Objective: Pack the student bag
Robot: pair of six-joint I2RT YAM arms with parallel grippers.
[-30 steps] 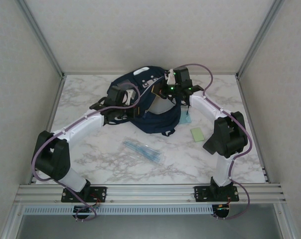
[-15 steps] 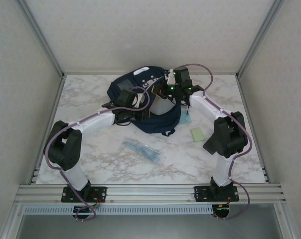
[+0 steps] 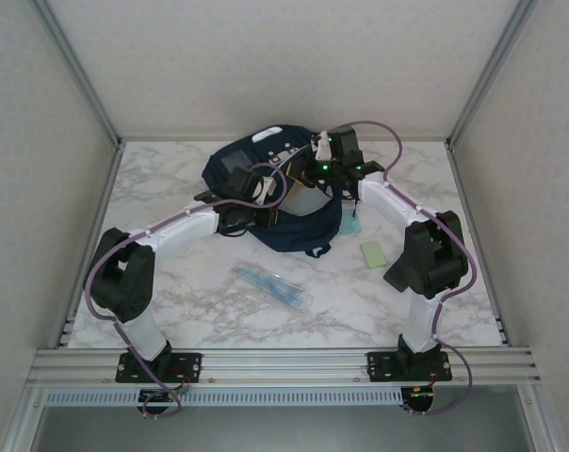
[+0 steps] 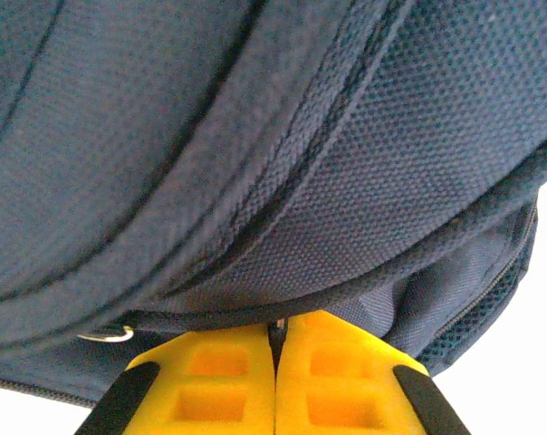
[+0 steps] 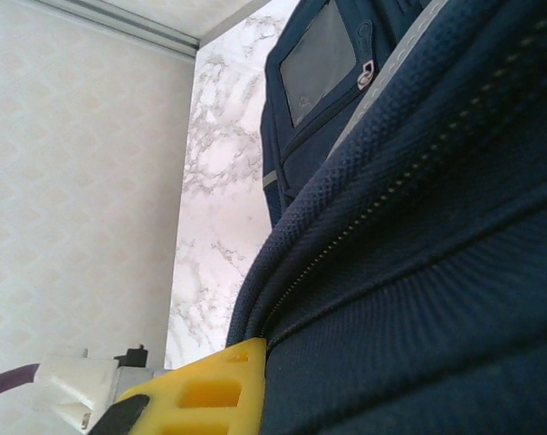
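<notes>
From above, the student bag (image 3: 299,231) lies at the far middle of the desk (image 3: 171,311). Its long axis runs from far left to near right, and its mouth gapes pale between the two arms. The right hand (image 3: 299,172) is at the far right rim, and the left hand (image 3: 270,215) is pressed to the near left flank. Both are on the bag, the left nearer the front of the desk. A clear packet (image 3: 270,285) lies near the left arm's side and a green pad (image 3: 372,254) near the right's, both well apart from the bag.

At the left wrist, the yellow fingers (image 4: 219,376) meet with no gap. The bag's corded seam sits just above their tips, touching. Whether any fabric is nipped I cannot tell.

At the right wrist, the navy fabric fills the frame to the right and above. The zip rim runs down into the one yellow finger (image 5: 215,385) visible. I judge this hand to be clamped on the rim, holding the mouth up.
</notes>
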